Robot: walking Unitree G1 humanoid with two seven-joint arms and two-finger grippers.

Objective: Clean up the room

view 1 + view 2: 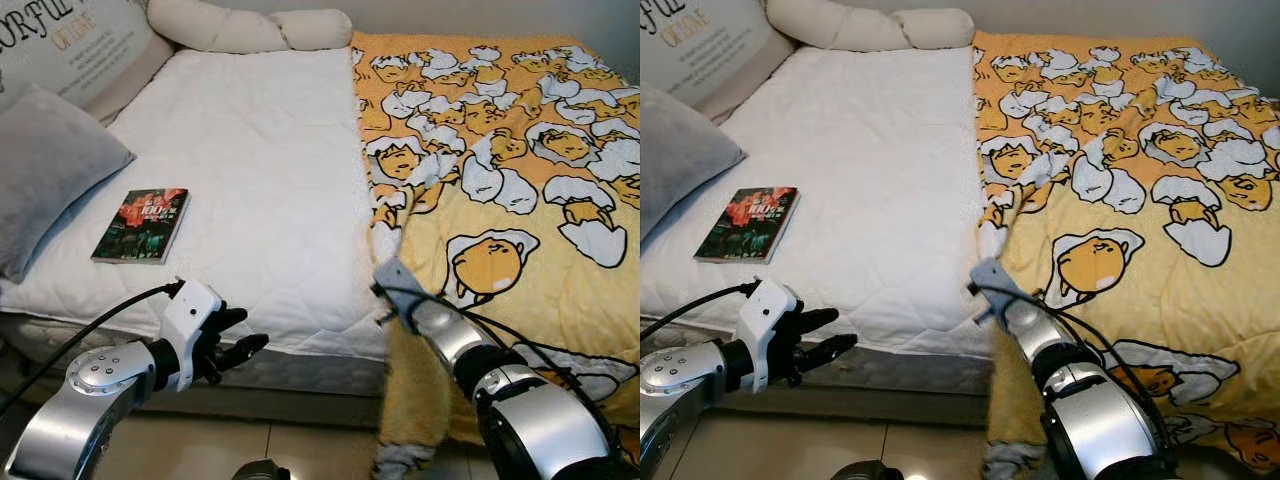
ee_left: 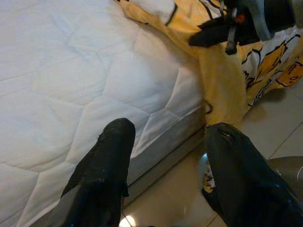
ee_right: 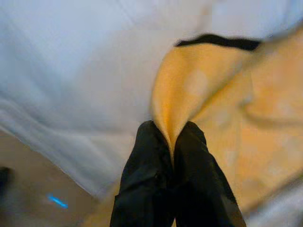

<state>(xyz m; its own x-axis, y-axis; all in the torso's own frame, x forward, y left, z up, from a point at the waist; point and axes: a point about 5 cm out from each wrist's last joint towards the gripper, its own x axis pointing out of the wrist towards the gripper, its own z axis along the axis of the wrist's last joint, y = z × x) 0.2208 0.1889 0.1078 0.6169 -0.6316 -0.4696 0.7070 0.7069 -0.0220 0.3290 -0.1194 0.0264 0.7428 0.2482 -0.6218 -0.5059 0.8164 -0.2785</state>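
The yellow blanket's (image 1: 500, 200) edge is pinched by the right gripper (image 3: 173, 142); beside it, the left gripper (image 2: 165, 156) is held forward with fingers spread.

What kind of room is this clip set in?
Almost certainly a bedroom: a bed with a white quilted mattress, a grey pillow at its head, and a yellow cartoon-print blanket spread over one side.

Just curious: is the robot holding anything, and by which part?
Yes: the right gripper pinches the yellow blanket by its near edge fold. The left gripper holds nothing.
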